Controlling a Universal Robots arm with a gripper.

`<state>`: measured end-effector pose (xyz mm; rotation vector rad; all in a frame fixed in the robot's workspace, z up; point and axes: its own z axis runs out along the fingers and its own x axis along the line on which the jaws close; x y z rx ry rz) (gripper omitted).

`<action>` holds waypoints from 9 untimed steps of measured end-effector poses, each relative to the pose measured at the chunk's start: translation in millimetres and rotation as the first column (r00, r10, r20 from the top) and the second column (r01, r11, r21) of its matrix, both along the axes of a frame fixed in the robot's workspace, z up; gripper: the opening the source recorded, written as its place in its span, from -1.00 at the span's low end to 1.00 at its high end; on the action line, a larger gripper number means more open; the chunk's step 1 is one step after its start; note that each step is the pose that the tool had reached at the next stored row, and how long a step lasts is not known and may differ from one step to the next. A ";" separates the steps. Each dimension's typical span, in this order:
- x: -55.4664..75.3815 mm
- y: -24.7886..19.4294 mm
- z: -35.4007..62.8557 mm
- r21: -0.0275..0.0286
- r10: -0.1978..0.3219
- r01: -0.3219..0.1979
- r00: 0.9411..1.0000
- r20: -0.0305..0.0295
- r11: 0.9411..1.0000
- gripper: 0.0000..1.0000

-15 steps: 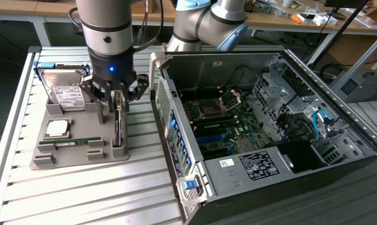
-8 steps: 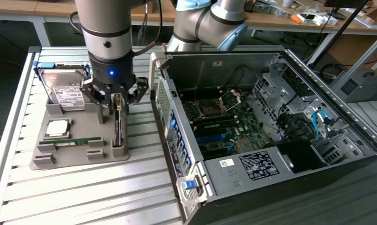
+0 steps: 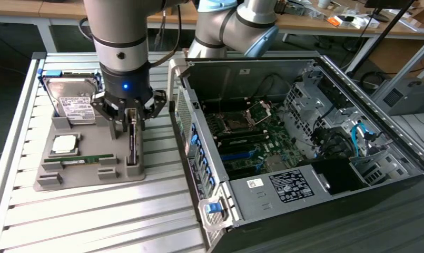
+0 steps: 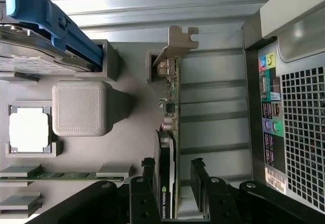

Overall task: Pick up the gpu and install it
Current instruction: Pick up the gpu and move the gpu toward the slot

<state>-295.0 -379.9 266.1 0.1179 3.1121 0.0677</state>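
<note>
Gpu stands edgewise in grey holder, claw spread astride.

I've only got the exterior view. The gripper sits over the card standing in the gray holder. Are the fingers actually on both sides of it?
Observer: Yes. In the wrist view the gripper is open, with one finger on each side of the gpu.
Operator: Is either finger touching it?
Observer: On the green board's side there is a visible gap before the finger. On the side of the black cooler the other finger is close, and I cannot tell whether it touches.
Operator: Which end is the bracket?
Observer: The pale bracket is at the end of the card away from the gripper, beside a slot post of the gray holder.
</note>
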 end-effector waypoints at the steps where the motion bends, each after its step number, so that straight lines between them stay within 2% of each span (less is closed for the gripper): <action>1: 0.0 0.0 -1.0 0.000 0.000 0.000 1.000 0.000 1.000 -0.15; 9: -0.4 0.3 -10.8 0.000 0.000 0.000 1.000 0.000 1.000 -0.15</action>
